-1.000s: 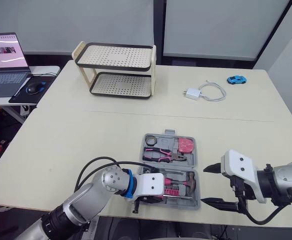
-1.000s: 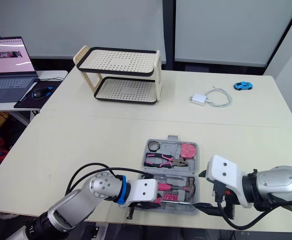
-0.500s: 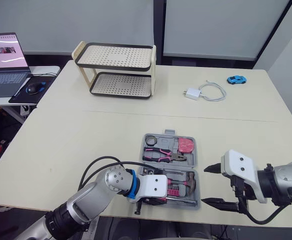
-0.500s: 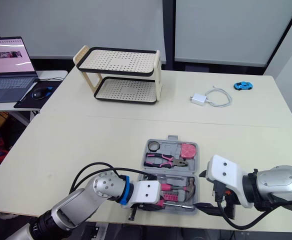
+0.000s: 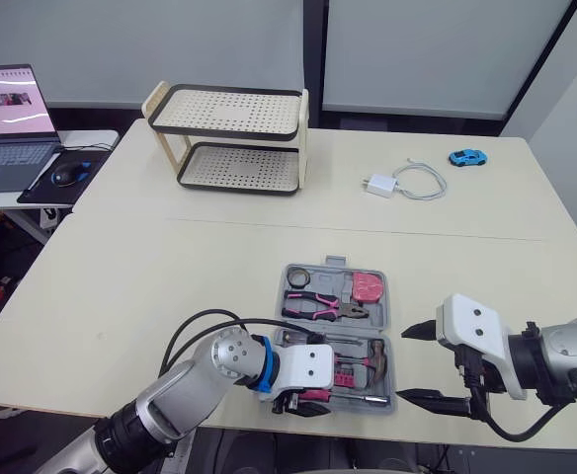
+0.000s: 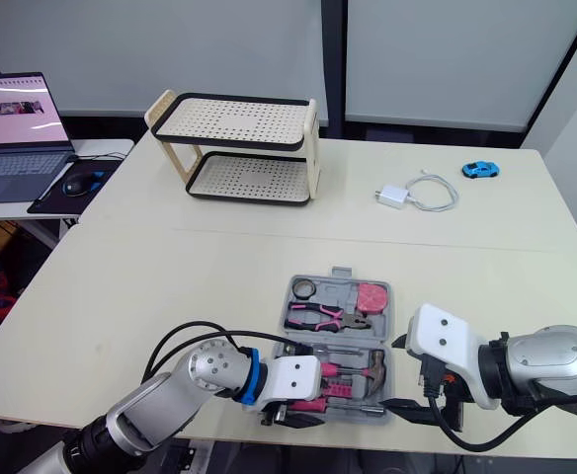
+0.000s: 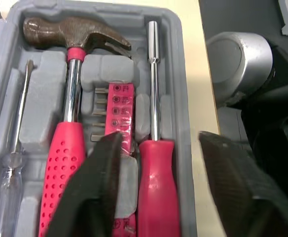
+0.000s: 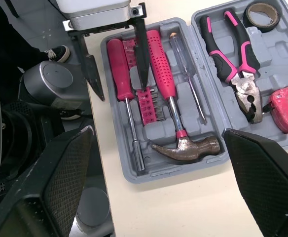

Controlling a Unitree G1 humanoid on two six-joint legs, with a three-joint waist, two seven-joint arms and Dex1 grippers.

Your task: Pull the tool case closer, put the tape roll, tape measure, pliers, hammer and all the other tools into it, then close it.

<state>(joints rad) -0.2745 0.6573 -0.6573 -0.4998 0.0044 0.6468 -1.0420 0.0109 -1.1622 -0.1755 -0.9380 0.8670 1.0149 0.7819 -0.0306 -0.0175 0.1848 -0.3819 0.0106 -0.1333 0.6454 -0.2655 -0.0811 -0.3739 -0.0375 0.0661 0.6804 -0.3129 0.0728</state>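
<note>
Now, open tool case [image 8: 113, 143] holding hammer [image 8: 169, 96], pliers [image 8: 233, 64], tape roll [image 8: 258, 25], left fingers [image 7: 92, 192] and right fingers [image 8: 60, 182] spread, empty.

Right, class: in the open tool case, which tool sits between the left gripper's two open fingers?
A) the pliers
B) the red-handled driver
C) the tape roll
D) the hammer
B: the left gripper is open, with its fingers either side of the red-handled driver; the hammer lies beyond one finger.
</note>
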